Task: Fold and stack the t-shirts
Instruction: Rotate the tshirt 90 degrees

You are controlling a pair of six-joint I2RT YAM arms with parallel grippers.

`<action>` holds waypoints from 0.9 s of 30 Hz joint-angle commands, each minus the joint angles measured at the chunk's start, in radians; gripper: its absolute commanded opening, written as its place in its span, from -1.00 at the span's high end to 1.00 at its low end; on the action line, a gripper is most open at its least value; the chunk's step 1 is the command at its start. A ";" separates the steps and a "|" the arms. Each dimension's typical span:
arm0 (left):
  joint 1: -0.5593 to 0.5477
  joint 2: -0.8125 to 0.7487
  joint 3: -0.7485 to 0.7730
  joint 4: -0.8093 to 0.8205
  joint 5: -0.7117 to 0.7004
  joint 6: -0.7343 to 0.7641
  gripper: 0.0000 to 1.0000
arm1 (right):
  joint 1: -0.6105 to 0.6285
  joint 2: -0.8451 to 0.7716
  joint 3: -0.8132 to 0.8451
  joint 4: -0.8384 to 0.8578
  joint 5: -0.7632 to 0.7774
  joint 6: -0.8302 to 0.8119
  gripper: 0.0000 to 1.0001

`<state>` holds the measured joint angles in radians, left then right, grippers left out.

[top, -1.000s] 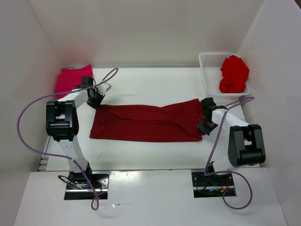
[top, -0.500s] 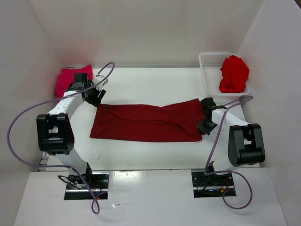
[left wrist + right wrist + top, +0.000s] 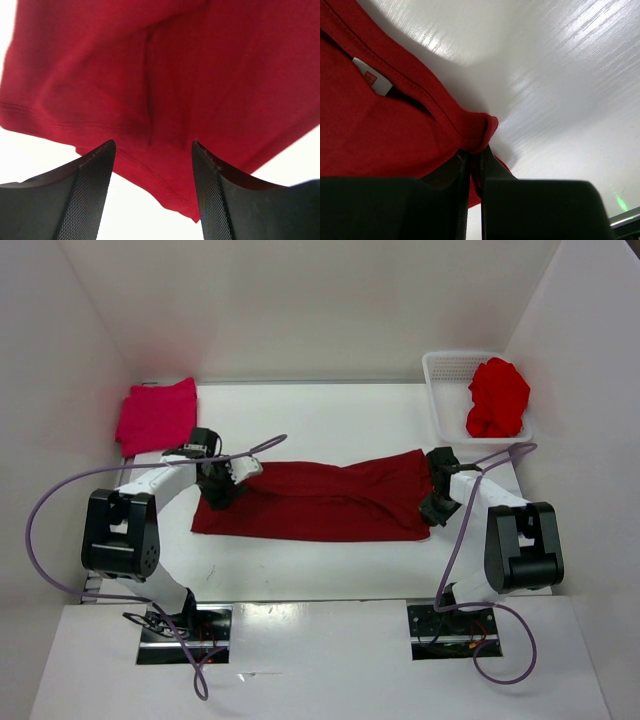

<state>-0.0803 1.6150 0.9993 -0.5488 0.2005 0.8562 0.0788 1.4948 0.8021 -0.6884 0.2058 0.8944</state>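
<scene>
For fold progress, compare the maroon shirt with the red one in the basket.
The dark maroon t-shirt lies spread long on the table; the bright red t-shirt sits bunched in the white basket. The right hand pinches the maroon one; nothing touches the red one. Neither is stacked.

**Left wrist view.** The dark maroon t-shirt [image 3: 165, 75] runs past the top, left and right edges, so its outline is incomplete. The fingers [image 3: 92, 195] of the left claw [image 3: 152, 192] are cut off at the bottom edge.

**Right wrist view.** The same shirt leaves the frame at top and left. The print on the white tag [image 3: 374, 80] is too small to read. The cloth pinched in the right claw [image 3: 474, 157] vanishes between its fingers.

**Overhead view.** The left claw covers part of the shirt's left end. The bright red t-shirt [image 3: 497, 395] in the basket [image 3: 440, 365] is too bunched to tell collar from sleeves.
</scene>
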 commanded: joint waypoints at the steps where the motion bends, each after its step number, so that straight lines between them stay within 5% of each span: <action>1: -0.010 0.011 0.010 0.070 -0.025 0.009 -0.39 | 0.009 0.015 0.012 0.049 -0.003 -0.006 0.90; 7: -0.019 0.065 -0.001 0.107 -0.108 0.000 -0.39 | 0.009 0.005 0.012 0.049 -0.003 -0.006 0.90; 16: -0.019 0.086 0.002 0.130 -0.179 -0.009 0.04 | 0.009 0.005 0.012 0.049 -0.003 -0.006 0.90; 27: -0.019 0.057 0.027 0.119 -0.170 -0.019 0.14 | 0.009 0.005 0.012 0.049 -0.003 -0.006 0.90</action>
<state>-0.0971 1.6909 0.9970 -0.4297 0.0296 0.8505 0.0788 1.4948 0.8021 -0.6834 0.2012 0.8909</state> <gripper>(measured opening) 0.439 0.099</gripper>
